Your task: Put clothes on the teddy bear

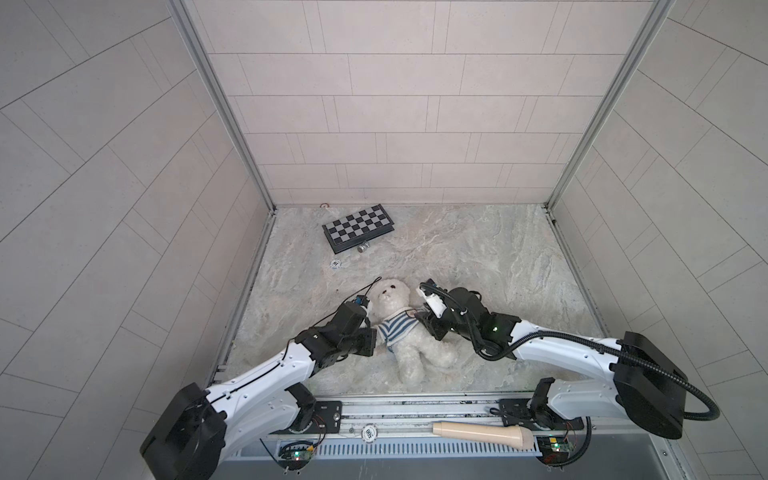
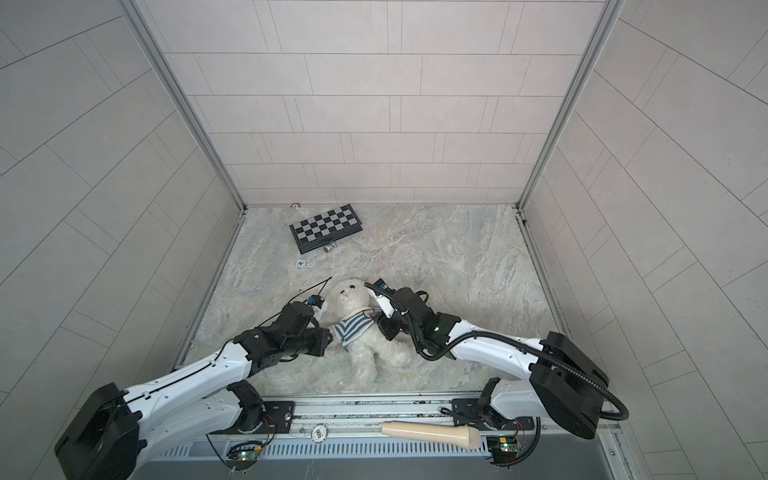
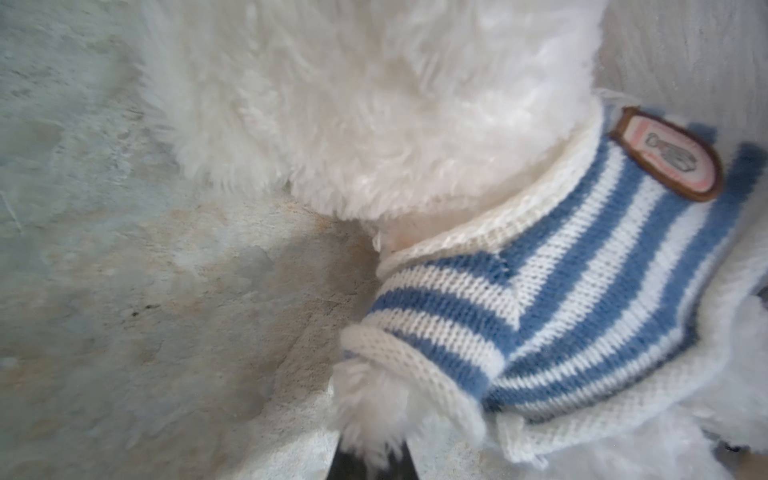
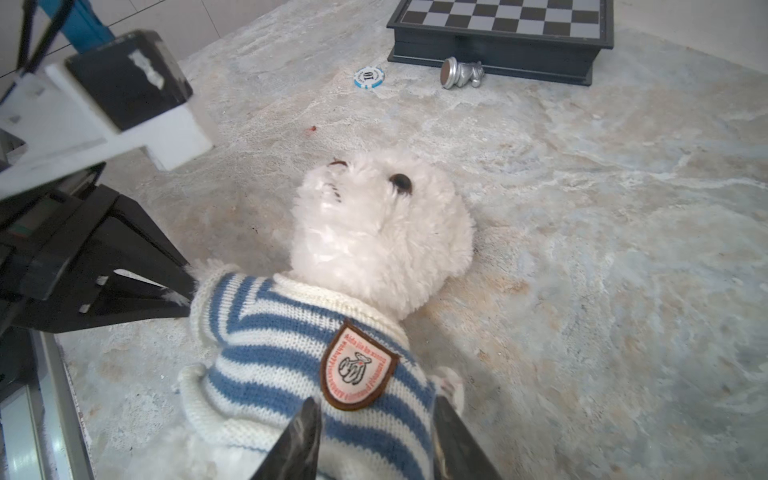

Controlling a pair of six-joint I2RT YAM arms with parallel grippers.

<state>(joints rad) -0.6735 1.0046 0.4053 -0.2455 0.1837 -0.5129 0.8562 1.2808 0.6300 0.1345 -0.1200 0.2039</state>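
The white fluffy teddy bear [image 1: 388,297] [image 2: 349,297] [image 4: 382,224] lies on its back on the marbled table, head toward the far wall. A blue-and-white striped shirt [image 1: 397,328] [image 2: 351,330] [image 3: 582,270] [image 4: 282,353] with a badge [image 4: 357,370] covers its torso. One furry paw [image 3: 370,399] sticks out of a sleeve cuff, and my left gripper [image 1: 375,331] [image 2: 330,334] [image 3: 374,457] [image 4: 183,286] is shut on it. My right gripper [image 1: 419,318] [image 2: 376,320] [image 4: 376,405] is open at the bear's other shoulder, with its jaws on either side of the shirt just below the badge.
A folded chessboard [image 1: 359,226] [image 2: 326,226] [image 4: 498,25] lies at the back left, with a silver chess piece [image 1: 363,248] [image 4: 461,75] on its side against it. A poker chip [image 1: 336,264] [image 4: 369,78] lies nearby. A beige handle [image 1: 482,434] rests on the front rail.
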